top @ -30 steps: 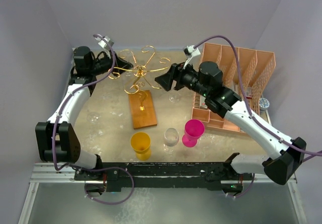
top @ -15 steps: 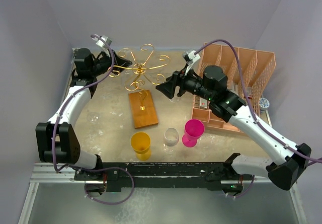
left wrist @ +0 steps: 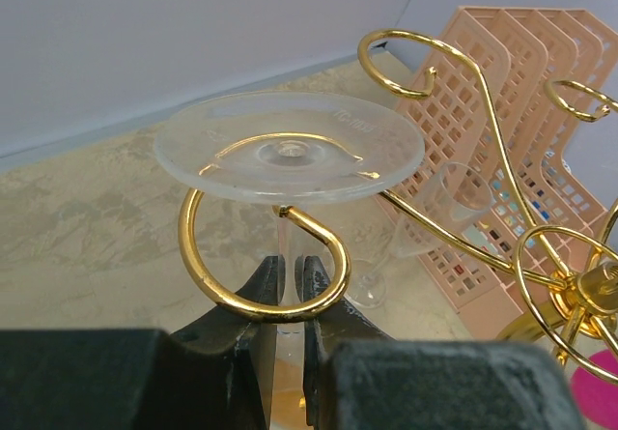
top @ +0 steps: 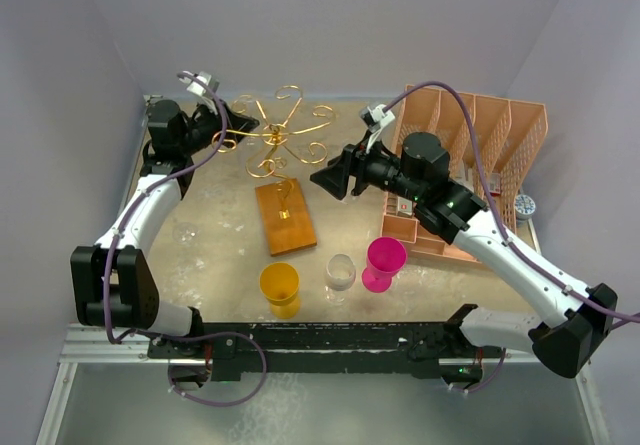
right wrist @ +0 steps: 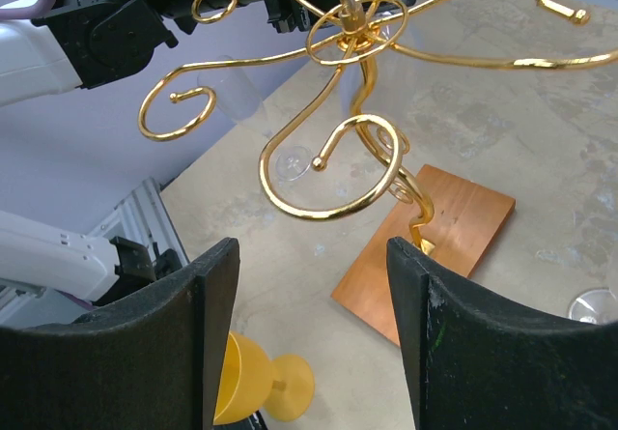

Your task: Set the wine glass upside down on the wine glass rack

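Observation:
The wine glass rack (top: 280, 135) is a gold wire stand with curled arms on a brown wooden base (top: 284, 217), at the table's far middle. My left gripper (top: 232, 123) is shut on the stem of a clear wine glass held upside down. In the left wrist view the glass's foot (left wrist: 290, 148) lies just above a gold curl (left wrist: 261, 300), with the stem passing down through it between my left gripper's (left wrist: 287, 290) fingers. My right gripper (top: 335, 178) is open and empty, just right of the rack. In the right wrist view it faces the rack's hub (right wrist: 348, 24).
A salmon-pink slotted organizer (top: 470, 155) stands at the right. A yellow goblet (top: 280, 287), a clear glass (top: 341, 272) and a pink goblet (top: 383, 262) stand near the front edge. Another clear glass (left wrist: 425, 227) stands by the organizer. The walls are close behind.
My right gripper has moved slightly toward the near side. My left gripper, with the glass, has shifted slightly farther back, and the rack top moved with it.

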